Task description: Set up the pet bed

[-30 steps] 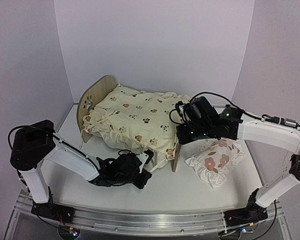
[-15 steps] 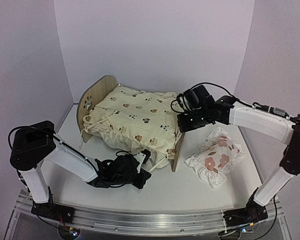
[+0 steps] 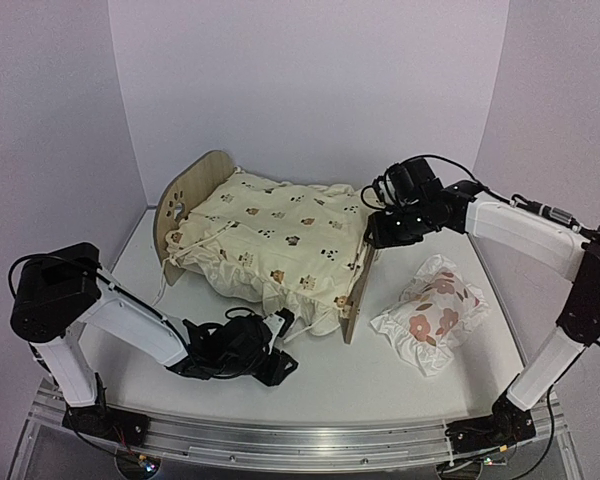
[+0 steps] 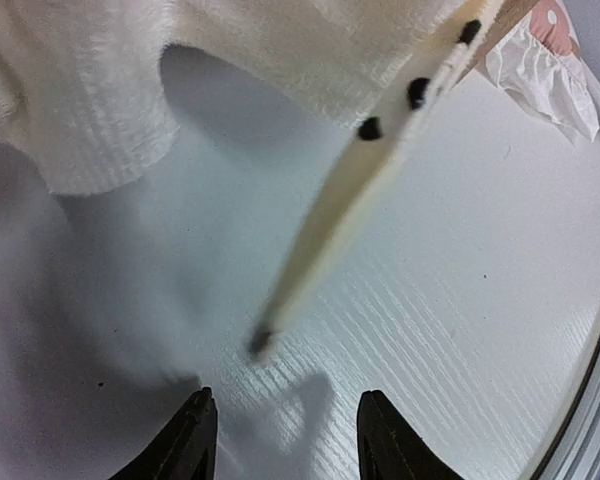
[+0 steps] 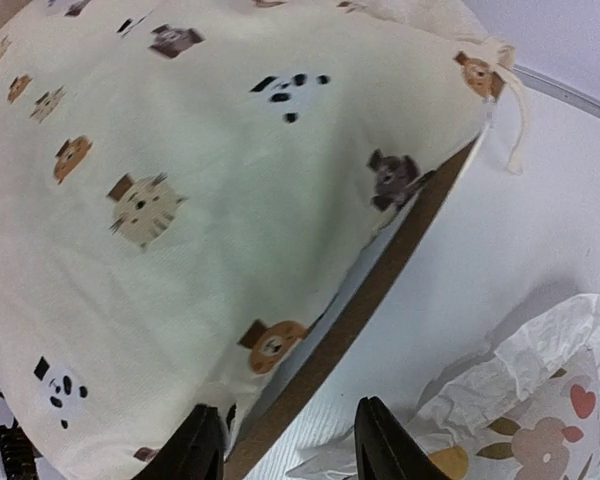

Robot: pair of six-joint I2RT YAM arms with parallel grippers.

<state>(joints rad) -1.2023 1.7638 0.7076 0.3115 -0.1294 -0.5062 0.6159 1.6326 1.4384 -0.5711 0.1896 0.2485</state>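
Right gripper [image 3: 383, 230] swung back to far foot corner of pet bed [image 3: 185, 200]; fingers spread, empty. Left gripper [image 4: 285, 440] low by near side, likewise spread. Cushion [image 3: 280, 235] released, draped over bed mid-table; its other corners probably next.

Qty 1 pet bed [image 3: 193, 188], wood frame. 1 cream cushion [image 3: 280, 235] w/ animal print. 1 flowered pillow [image 3: 430, 312]. 1 table [image 3: 380, 385]. 2 arms: left arm [image 3: 130, 320], right arm [image 3: 525, 232]. 2 grippers: left gripper [image 4: 285, 440], right gripper [image 5: 285, 445] — 2 fingers [image 4: 185, 445] ea. Tie strings [image 5: 517, 120] — several, exact no. unclear.
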